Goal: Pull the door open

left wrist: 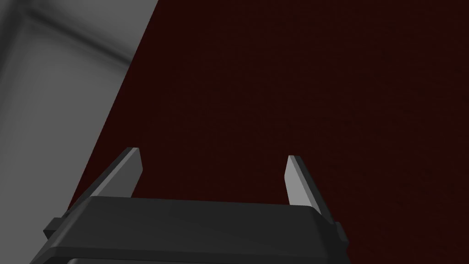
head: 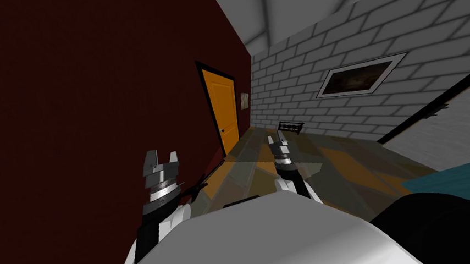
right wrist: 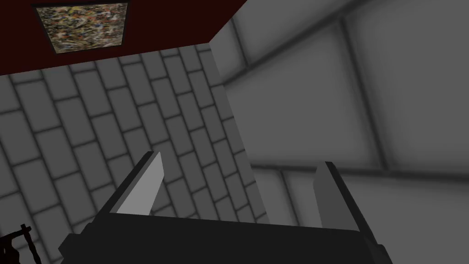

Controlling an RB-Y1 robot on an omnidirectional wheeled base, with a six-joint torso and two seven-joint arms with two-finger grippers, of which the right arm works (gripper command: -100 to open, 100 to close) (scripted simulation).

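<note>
Left gripper (head: 163, 155) wide beside dark red wall (head: 62, 130); right gripper (head: 278, 141) wide, over open floor (head: 343, 165); orange door (head: 224, 109) far, handle (head: 222, 130) tiny.

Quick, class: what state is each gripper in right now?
Left gripper: open, holding nothing.
Right gripper: open, holding nothing.

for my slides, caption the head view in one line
Left gripper and right gripper open, orange door shut, ahead along the dark red wall.
</note>
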